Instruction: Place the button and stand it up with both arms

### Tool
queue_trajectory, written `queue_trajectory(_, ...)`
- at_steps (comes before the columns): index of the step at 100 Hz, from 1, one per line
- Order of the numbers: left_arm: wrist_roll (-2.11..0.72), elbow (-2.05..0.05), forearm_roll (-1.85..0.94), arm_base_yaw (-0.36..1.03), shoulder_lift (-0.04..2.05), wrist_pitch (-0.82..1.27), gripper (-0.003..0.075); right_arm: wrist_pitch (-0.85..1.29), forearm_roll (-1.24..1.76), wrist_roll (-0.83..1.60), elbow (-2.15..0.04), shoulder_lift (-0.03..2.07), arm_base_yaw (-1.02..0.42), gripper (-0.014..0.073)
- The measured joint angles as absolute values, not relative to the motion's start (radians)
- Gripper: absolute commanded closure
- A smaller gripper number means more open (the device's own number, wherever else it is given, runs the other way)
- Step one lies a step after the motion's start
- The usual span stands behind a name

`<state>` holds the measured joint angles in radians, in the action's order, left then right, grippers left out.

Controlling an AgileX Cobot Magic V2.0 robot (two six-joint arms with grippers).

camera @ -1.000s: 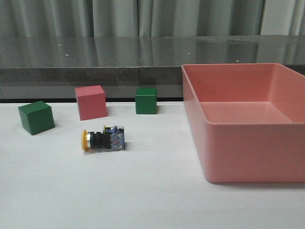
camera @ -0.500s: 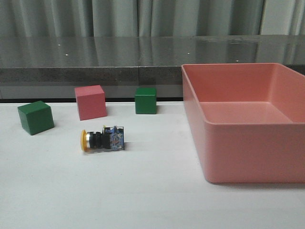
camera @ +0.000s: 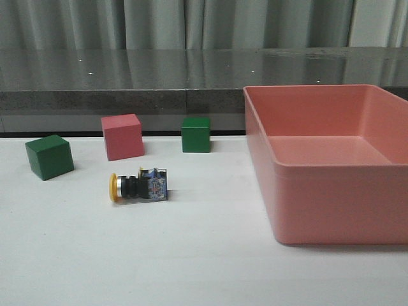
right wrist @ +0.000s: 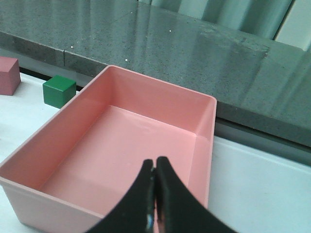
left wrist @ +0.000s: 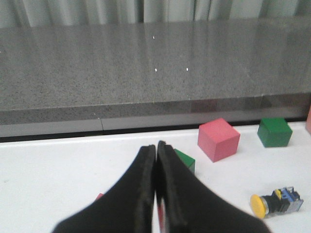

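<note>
The button (camera: 138, 187), lying on its side on the table left of the pink bin (camera: 331, 167), looks light, rigid and roll-prone, best pinched across its black body, while the left gripper (left wrist: 156, 160) and right gripper (right wrist: 154, 174) hover pressed together, empty.

In the front view neither arm shows at all, and the pink bin (camera: 331, 166) is cut off by the right edge. In the left wrist view the left end effector (left wrist: 156, 194), its fingers pressed together, hides most of a green cube (left wrist: 186, 160) and all but a sliver of a small red thing (left wrist: 99, 196) I cannot identify. The button (left wrist: 276, 203) lies on its side; its contact block's detail is too small to read. The right end effector (right wrist: 154, 199) covers part of the bin's floor.
</note>
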<state>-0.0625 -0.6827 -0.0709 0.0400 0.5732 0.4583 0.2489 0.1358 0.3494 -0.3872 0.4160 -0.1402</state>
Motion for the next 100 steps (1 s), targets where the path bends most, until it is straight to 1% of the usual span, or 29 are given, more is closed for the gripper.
queue_trajectory(10, -0.184, -0.806, -0.131, 0.040, 0.735, 0.530, 0.0739, 0.249, 0.136, 0.349, -0.387, 0.416, -0.140, 0.0702)
queue_trajectory(26, -0.463, -0.903, -0.320, 0.040, 0.956, 0.567, 0.0734, 0.249, 0.136, 0.349, -0.387, 0.416, -0.140, 0.0702)
queue_trajectory(33, -0.598, -0.926, -0.435, 0.040, 1.030, 0.572, 0.0691, 0.249, 0.136, 0.349, -0.387, 0.416, -0.140, 0.0702)
queue_trajectory(40, -0.726, -0.941, -0.540, 0.040, 1.091, 0.582, 0.0577, 0.249, 0.136, 0.349, -0.387, 0.416, -0.140, 0.0702)
queue_trajectory(44, -0.792, -0.950, -0.582, 0.040, 1.123, 0.596, 0.0471, 0.249, 0.136, 0.349, -0.387, 0.416, -0.140, 0.0702)
queue_trajectory(45, -0.802, -0.952, -0.596, 0.040, 1.128, 0.598, 0.0431, 0.249, 0.136, 0.349, -0.387, 0.416, -0.140, 0.0702)
queue_trajectory(47, -0.831, -0.955, -0.615, 0.040, 1.143, 0.605, 0.0390, 0.249, 0.136, 0.349, -0.387, 0.416, -0.140, 0.0702)
queue_trajectory(48, -0.848, -0.957, -0.622, 0.040, 1.152, 0.609, 0.0348, 0.249, 0.136, 0.349, -0.387, 0.416, -0.140, 0.0702)
queue_trajectory(49, -0.856, -0.957, -0.627, 0.040, 1.157, 0.611, 0.0327, 0.249, 0.136, 0.349, -0.387, 0.416, -0.140, 0.0702)
queue_trajectory(50, -0.863, -0.959, -0.638, 0.040, 1.161, 0.611, 0.0286, 0.249, 0.136, 0.349, -0.387, 0.416, -0.140, 0.0702)
queue_trajectory(51, -0.876, -0.959, -0.641, 0.040, 1.169, 0.616, 0.0267, 0.249, 0.136, 0.349, -0.387, 0.416, -0.140, 0.0702)
queue_trajectory(52, -0.882, -0.962, -0.649, 0.040, 1.173, 0.617, 0.0230, 0.249, 0.136, 0.349, -0.387, 0.416, -0.140, 0.0702)
queue_trajectory(54, -0.897, -0.961, -0.660, 0.040, 1.185, 0.622, 0.0195, 0.249, 0.136, 0.349, -0.387, 0.416, -0.140, 0.0702)
queue_trajectory(55, -0.904, -0.963, -0.663, 0.040, 1.193, 0.624, 0.0164, 0.249, 0.136, 0.349, -0.387, 0.416, -0.140, 0.0702)
queue_trajectory(59, -0.919, -0.965, -0.679, 0.040, 1.210, 0.626, 0.0092, 0.249, 0.136, 0.349, -0.387, 0.416, -0.140, 0.0702)
queue_trajectory(62, -0.928, -0.965, -0.684, 0.040, 1.227, 0.626, 0.0063, 0.249, 0.136, 0.349, -0.387, 0.416, -0.140, 0.0702)
queue_trajectory(66, -0.933, -0.965, -0.696, 0.040, 1.243, 0.626, 0.0044, 0.249, 0.136, 0.349, -0.387, 0.416, -0.140, 0.0702)
queue_trajectory(82, -0.980, -0.966, -0.842, 0.040, 1.322, 0.622, 0.0048, 0.249, 0.136, 0.349, -0.387, 0.416, -0.140, 0.0702)
queue_trajectory(92, -1.149, -0.966, -0.933, 0.040, 1.381, 0.649, 0.0048, 0.249, 0.136, 0.349, -0.387, 0.416, -0.140, 0.0702)
queue_trajectory(100, -1.361, -0.966, -1.031, 0.040, 1.438, 0.699, 0.0048, 0.249, 0.136, 0.349, -0.387, 0.416, -0.140, 0.0702)
